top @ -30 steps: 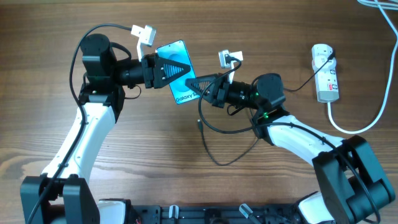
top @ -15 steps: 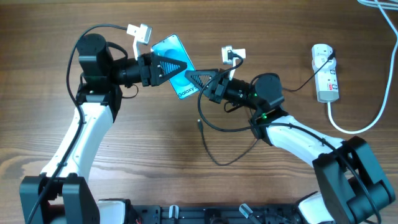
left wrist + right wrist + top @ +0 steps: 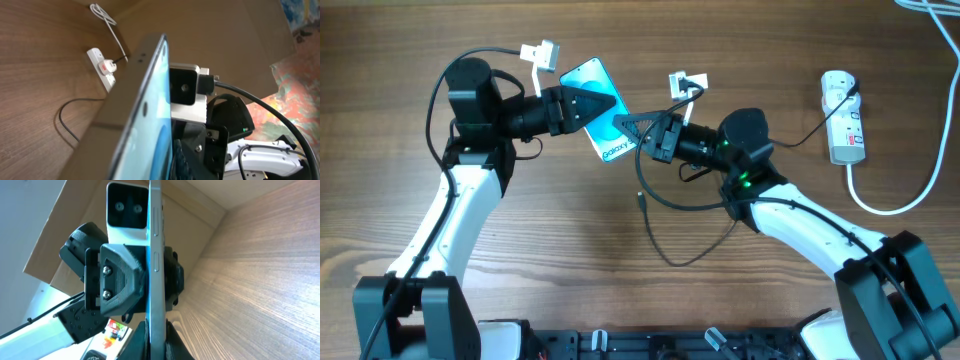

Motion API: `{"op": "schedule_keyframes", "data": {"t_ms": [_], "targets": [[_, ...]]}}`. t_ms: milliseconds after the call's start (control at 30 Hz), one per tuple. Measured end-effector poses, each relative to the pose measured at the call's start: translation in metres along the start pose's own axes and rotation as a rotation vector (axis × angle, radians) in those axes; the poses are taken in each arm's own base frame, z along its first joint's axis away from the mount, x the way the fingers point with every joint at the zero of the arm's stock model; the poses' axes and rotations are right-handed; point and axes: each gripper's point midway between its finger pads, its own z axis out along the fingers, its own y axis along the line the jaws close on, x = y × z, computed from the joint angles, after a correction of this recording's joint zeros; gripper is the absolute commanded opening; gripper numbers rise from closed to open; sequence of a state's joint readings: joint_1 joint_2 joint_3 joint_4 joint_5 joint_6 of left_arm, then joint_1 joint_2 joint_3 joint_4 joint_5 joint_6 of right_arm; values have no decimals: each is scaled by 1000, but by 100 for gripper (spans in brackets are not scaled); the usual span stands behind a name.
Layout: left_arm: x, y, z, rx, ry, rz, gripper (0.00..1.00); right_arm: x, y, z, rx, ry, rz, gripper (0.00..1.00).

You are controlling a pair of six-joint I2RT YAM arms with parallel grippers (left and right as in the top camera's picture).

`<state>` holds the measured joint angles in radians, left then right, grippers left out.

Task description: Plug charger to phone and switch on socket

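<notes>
Left claw [image 3: 592,102] closing on phone [image 3: 603,132] mid-body, which is held about flat off the counter [image 3: 550,275]. Right claw [image 3: 638,135] straddles the phone's text end, a finger either side; it squeezes. Loose tip of charger [image 3: 640,200] lies on counter near Right claw, not in it. Socket [image 3: 844,125] sits well apart behind Right claw's arm, black plug [image 3: 855,95] in.

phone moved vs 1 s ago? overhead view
Yes. The phone, held in the right gripper, has shifted slightly left and toward the far table edge, away from the fixed power strip.
</notes>
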<state>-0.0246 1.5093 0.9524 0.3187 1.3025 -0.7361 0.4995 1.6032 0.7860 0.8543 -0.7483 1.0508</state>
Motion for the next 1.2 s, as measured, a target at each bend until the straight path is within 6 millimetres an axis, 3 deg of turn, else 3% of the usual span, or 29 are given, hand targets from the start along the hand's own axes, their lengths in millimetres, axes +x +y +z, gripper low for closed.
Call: {"op": "schedule_keyframes", "data": {"t_ms": [33, 133, 167, 200, 233, 300, 400, 500, 567, 633, 733, 867, 1067, 1200], "targets": [[-1, 1, -1, -3, -4, -2, 12, 2, 1, 2, 1, 5, 3, 4], [0, 1, -2, -1, -2, -24, 11, 6, -1, 3, 11, 17, 18, 5], [0, 1, -2, 0, 0, -35, 6, 7, -2, 3, 21, 24, 29, 11], [0, 1, -2, 0, 1, -38, 4, 8, -1, 3, 21, 29, 31, 19], [1, 1, -2, 2, 2, -45, 4, 9, -1, 3, 25, 34, 34, 36], [-1, 2, -2, -5, -7, 1, 4, 12, -10, 2, 56, 41, 67, 83], [0, 6, -2, -17, -8, -2, 4, 18, -36, -6, 108, 59, 116, 96], [7, 15, -3, -48, 3, -94, 4, 9, -49, -21, 121, 61, 137, 100], [25, 30, -5, -114, 28, -276, 4, -6, -73, -43, 174, 28, 170, 100], [52, 52, -10, -236, 49, -479, 4, -7, -96, -61, 244, 20, 223, 100], [101, 74, -18, -435, 117, -709, 4, 12, -143, -86, 444, 29, 329, 100], [154, 65, -12, -536, 268, -856, 4, 37, -203, -133, 822, -26, 418, 100], [186, 53, 12, -578, 403, -782, 4, 25, -224, -156, 988, -133, 372, 100], [194, 51, 11, -616, 405, -880, 4, 22, -227, -160, 1011, -161, 380, 100]]}}
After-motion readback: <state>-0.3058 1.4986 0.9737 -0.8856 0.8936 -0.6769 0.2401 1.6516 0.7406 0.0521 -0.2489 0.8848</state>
